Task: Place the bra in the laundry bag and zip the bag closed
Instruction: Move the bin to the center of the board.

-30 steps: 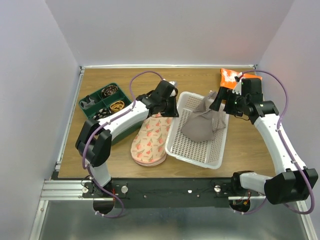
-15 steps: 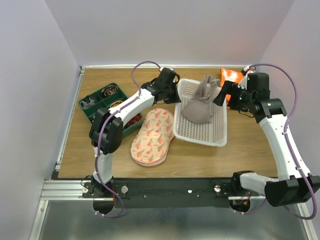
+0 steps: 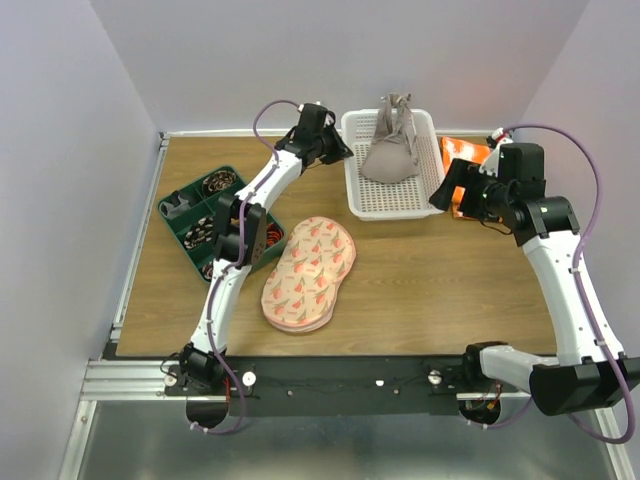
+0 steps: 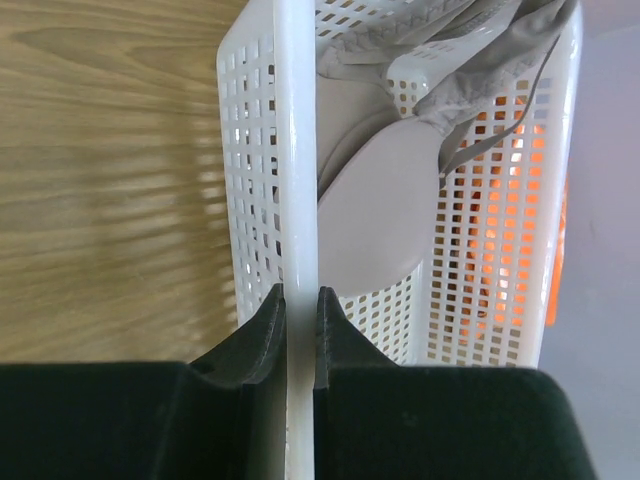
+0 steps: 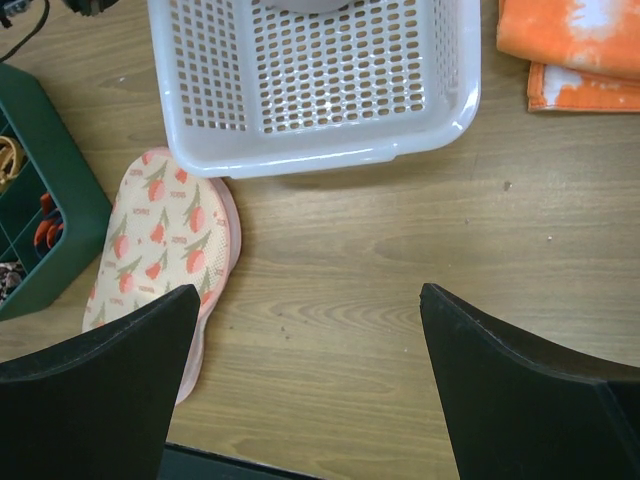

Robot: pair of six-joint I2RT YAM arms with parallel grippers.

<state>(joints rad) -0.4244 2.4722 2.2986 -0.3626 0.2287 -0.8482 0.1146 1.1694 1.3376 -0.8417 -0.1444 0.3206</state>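
A brown wooden table (image 3: 430,270) sits between plain white walls. At the far edge of the table is a white basket (image 3: 392,214) full of little holes. The bra (image 3: 390,155) lies inside the basket, bunched up. Its thin straps seem to lean up against the far wall, but that part is hard to see.

The left gripper (image 4: 300,305) is pinched on the left rim of the basket, with one finger inside the wall and one outside. The bra is just past those fingers, inside the basket, and they do not touch it.

The right gripper (image 3: 447,190) hangs over the table just to the right of the basket. Its fingers are spread wide with nothing between them. It is near the bra, but the basket wall is between them. An orange and white cloth (image 3: 463,155) lies beside it.

The laundry bag (image 3: 308,272) lies flat in the middle of the table, nearer the arm bases and well away from the bra and both grippers. I cannot tell if its zipper is done up. A green tray (image 3: 205,215) with small things sits on the left.
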